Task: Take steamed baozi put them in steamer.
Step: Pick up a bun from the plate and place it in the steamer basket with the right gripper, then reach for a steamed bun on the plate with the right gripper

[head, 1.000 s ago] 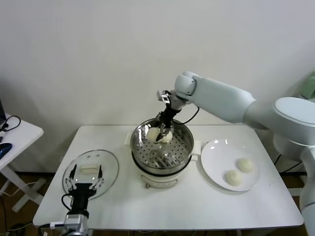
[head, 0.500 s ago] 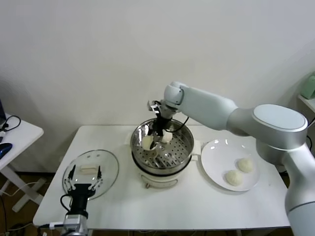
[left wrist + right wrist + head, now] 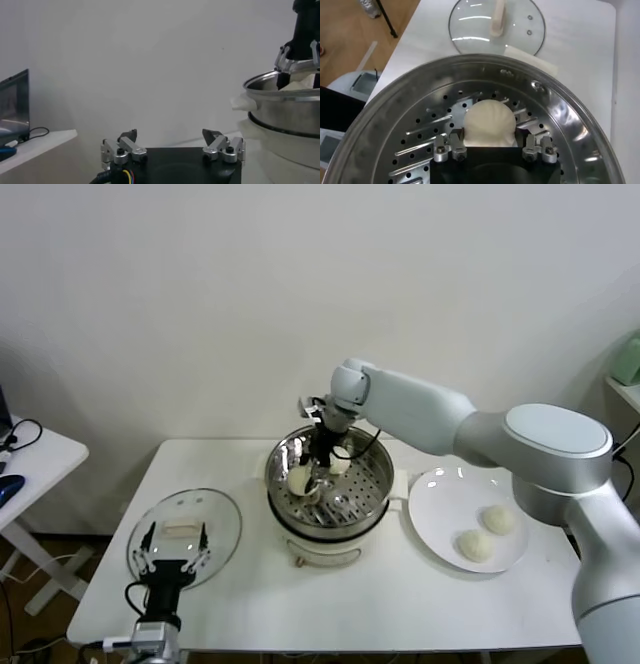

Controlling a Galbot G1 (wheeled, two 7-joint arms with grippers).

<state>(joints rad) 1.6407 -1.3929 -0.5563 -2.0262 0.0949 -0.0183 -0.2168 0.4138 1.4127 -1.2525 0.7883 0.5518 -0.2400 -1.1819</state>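
Note:
My right gripper [image 3: 316, 476] is down inside the steamer [image 3: 372, 487], shut on a cream-white baozi [image 3: 299, 478] at the basket's left side. In the right wrist view the baozi [image 3: 488, 122] sits between the fingers [image 3: 457, 146], just above the perforated floor of the steamer [image 3: 415, 137]. A second baozi [image 3: 341, 467] lies in the steamer behind the gripper. Two more baozi [image 3: 499, 519] [image 3: 476, 546] lie on the white plate [image 3: 440, 499] to the right. My left gripper [image 3: 168, 561] is open and empty, parked low at the table's front left.
The glass lid [image 3: 185, 534] lies flat left of the steamer, just beyond the left gripper; it also shows in the right wrist view [image 3: 495, 22]. The left wrist view shows the steamer [image 3: 287, 102] and the right gripper [image 3: 300, 55] over it. A side table [image 3: 30, 449] stands far left.
The right gripper has carried the baozi from the middle back of the steamer to its left side and lowered it a little. The left arm has not moved.

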